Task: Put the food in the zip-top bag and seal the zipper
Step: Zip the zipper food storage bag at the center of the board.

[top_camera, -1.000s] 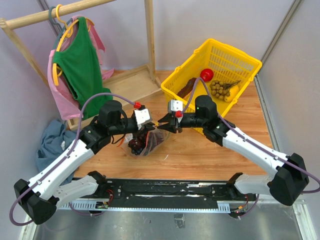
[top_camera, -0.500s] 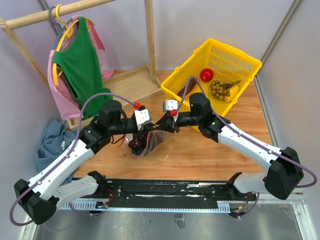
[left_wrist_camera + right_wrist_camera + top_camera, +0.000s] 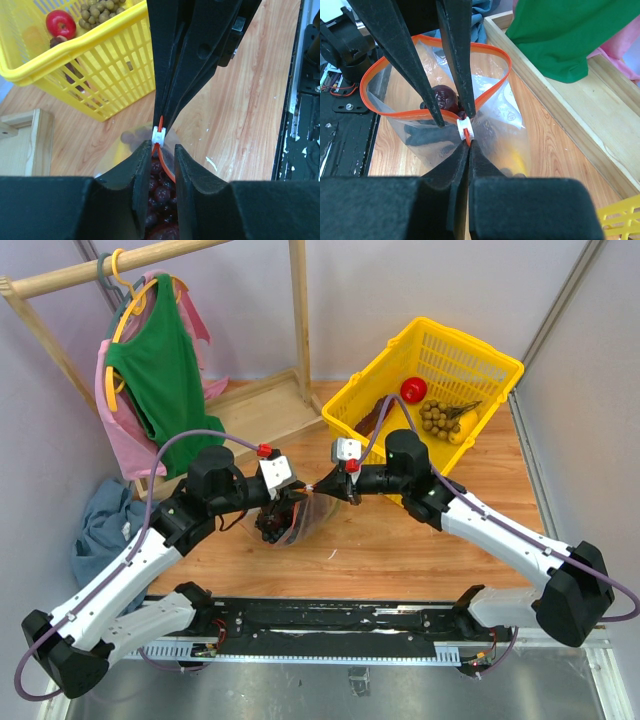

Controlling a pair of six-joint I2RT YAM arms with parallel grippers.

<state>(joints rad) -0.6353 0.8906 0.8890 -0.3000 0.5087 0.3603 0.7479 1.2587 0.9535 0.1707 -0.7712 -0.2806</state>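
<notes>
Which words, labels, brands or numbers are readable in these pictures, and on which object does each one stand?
No text is readable in any view.
zip-top bag: faint grey print on its clear side, too blurred to read.

We see pale grey walls (image 3: 400,290) around a wooden table (image 3: 400,550); a wooden rack (image 3: 299,310) with hung clothes (image 3: 160,370) stands at its far-left corner.

One zip-top bag (image 3: 303,521), one yellow basket (image 3: 470,343), one red fruit (image 3: 413,390), one green garment (image 3: 160,370), one wooden rack (image 3: 300,320).
</notes>
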